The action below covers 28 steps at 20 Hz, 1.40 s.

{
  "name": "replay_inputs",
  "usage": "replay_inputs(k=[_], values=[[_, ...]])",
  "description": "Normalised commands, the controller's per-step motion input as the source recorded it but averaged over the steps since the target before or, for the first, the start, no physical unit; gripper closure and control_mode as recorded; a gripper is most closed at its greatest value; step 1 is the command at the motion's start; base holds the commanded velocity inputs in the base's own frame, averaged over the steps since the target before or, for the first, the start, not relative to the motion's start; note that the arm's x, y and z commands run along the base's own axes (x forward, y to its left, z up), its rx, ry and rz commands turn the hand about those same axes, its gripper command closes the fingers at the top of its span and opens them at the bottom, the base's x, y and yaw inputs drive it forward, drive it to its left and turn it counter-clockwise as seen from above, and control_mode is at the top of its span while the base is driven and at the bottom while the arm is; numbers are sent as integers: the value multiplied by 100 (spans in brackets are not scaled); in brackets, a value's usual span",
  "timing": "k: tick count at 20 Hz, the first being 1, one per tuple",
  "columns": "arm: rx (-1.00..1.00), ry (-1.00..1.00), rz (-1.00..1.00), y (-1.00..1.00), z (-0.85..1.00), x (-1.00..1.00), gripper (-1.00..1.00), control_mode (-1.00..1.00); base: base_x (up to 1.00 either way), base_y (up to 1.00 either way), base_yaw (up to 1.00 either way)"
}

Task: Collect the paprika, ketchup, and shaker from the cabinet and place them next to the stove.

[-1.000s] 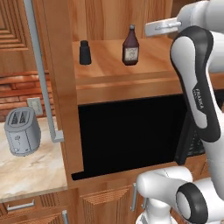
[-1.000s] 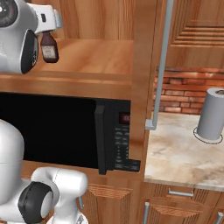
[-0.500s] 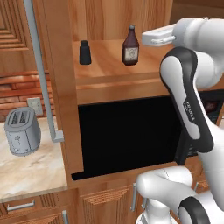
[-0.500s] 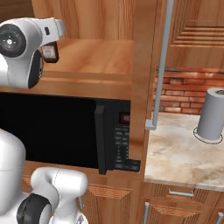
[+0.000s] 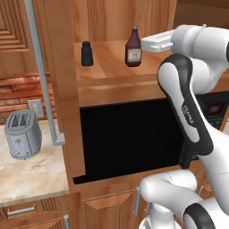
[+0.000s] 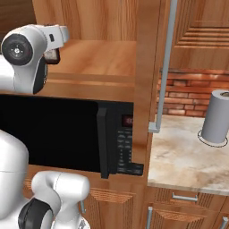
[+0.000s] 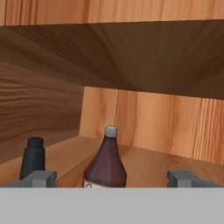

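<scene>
In the left base view, the ketchup stands upright on the cabinet shelf at upper centre of the frame, and the shaker stands well to its left on the same plank. The white hand reaches in from the upper right, level with the bottle and just beside it, not touching. A toaster sits on the stone counter at lower left. Neither paprika nor stove appears here.

In the right base view, the wrist fills the upper left, and a sliver of the ketchup peeks out behind it on the shelf. The microwave control panel sits at centre, and a paper towel roll stands on the counter at right.

In the hand view, the gripper is spread wide, its two fingertips apart at the bottom edge with the ketchup centred between them and farther in; the shaker stands at lower left. Nothing is held.

As I judge it, the task is barely under way: two items remain on the shelf, the paprika's whereabouts cannot be told, and the bottle looks to be the current target.
</scene>
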Motion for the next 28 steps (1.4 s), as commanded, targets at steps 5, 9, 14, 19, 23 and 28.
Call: replay_inputs(k=[5,9,14,19,23,28], values=[[0,10,0,11,0,9,-100,-100,0,0,0],[0,12,0,5,1,9,-100,-100,0,0,0],[2,7,0,0,11,15,-100,-100,0,0,0],[0,4,0,0,14,20,-100,-100,0,0,0],[0,1,0,4,1,16,-100,-100,0,0,0],[0,0,0,1,0,10,-100,-100,0,0,0]])
